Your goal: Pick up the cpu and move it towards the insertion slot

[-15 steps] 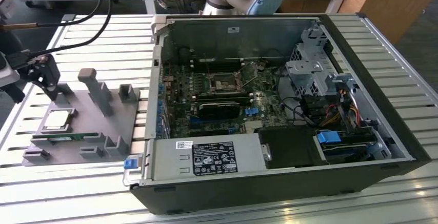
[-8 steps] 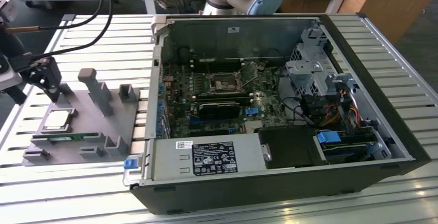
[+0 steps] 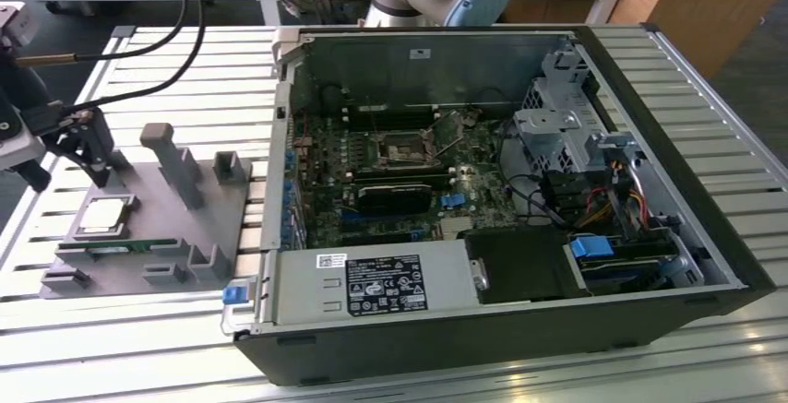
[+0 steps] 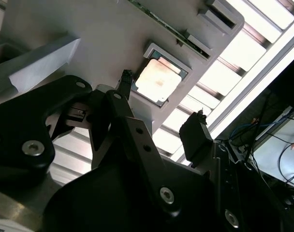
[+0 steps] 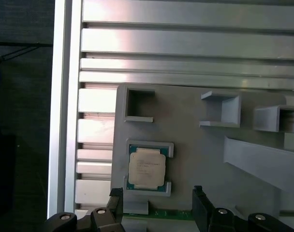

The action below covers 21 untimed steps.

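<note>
Lying in its gray holder, the cpu is not yet picked up; the gripper is held spread and empty just above it, well apart from the slot.

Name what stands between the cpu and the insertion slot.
In the exterior view, between cpu and insertion slot stand the grey holder's posts and the case wall.

Silvery cpu, rim apparently greenish, on grey holder. Black gripper; table in silver stripes. Mobo green w/ black slots.
</note>
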Tool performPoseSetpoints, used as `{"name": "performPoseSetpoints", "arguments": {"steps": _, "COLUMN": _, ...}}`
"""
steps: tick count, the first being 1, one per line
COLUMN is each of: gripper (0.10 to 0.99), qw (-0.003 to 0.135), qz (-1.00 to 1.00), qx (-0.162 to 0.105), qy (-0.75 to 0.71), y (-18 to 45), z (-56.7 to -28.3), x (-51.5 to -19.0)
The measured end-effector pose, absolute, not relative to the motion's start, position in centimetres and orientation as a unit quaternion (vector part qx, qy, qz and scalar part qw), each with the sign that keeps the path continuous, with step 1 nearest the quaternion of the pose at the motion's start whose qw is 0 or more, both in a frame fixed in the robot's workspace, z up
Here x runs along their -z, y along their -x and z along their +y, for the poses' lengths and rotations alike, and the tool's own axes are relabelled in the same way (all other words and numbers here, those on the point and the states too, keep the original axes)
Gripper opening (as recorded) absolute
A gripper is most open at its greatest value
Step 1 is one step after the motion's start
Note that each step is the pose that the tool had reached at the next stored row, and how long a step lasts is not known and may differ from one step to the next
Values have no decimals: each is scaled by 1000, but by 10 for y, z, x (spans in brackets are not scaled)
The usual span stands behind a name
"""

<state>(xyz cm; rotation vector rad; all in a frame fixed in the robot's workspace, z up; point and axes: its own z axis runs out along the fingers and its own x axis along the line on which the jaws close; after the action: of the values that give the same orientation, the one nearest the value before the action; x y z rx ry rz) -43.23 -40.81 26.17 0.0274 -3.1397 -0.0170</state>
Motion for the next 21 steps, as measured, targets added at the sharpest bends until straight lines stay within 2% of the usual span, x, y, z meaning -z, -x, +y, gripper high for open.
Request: {"name": "performPoseSetpoints", "arguments": {"steps": 21, "gripper": 675, "qw": 1, "qz": -1000, "qx": 0, "qy": 3, "y": 432, "z": -408, "x": -251}}
